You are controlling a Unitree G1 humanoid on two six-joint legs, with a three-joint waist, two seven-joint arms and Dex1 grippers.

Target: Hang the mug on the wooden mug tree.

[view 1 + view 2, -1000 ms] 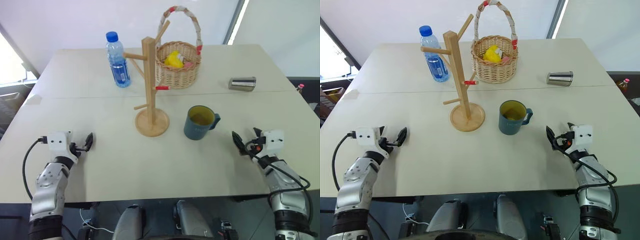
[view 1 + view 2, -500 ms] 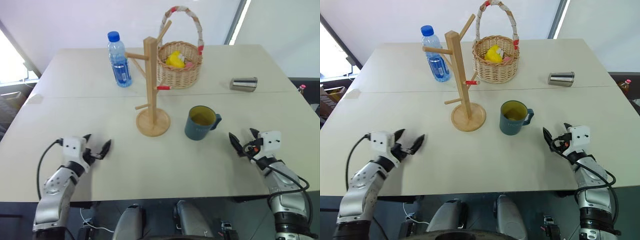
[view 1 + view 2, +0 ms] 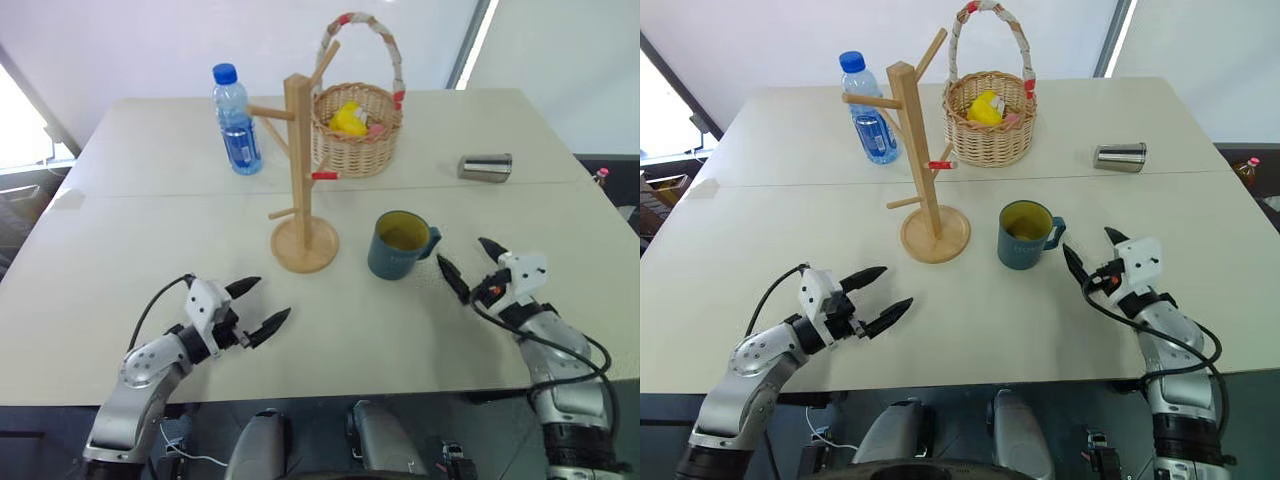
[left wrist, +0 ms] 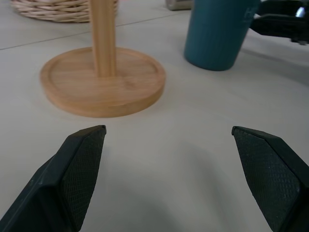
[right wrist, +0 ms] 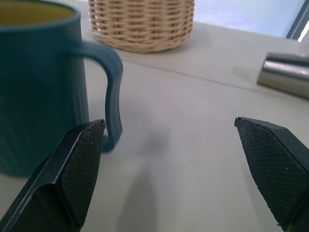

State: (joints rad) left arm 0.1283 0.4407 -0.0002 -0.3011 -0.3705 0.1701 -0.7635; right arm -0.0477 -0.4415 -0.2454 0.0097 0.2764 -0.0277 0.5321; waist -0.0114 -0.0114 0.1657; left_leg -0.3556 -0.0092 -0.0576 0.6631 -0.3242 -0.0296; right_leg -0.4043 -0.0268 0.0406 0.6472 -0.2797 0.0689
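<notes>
The dark teal mug (image 3: 400,246), yellow inside, stands upright on the table, its handle toward my right gripper (image 3: 462,255). That gripper is open and level, a short way from the handle (image 5: 114,92), touching nothing. The wooden mug tree (image 3: 297,150) stands on its round base (image 4: 101,82) just left of the mug, with angled pegs, some red-tipped. My left gripper (image 3: 266,302) is open above the table's near part, pointing toward the tree's base and the mug (image 4: 219,34), with nothing between its fingers.
At the back of the white table (image 3: 150,230) are a blue-capped water bottle (image 3: 237,120) and a wicker basket (image 3: 357,125) holding a yellow item. A small steel cup (image 3: 485,167) lies on its side at the back right.
My left gripper has swung right from the table's left side and turned toward the tree base and mug. My right gripper has moved left, closer to the mug's handle.
</notes>
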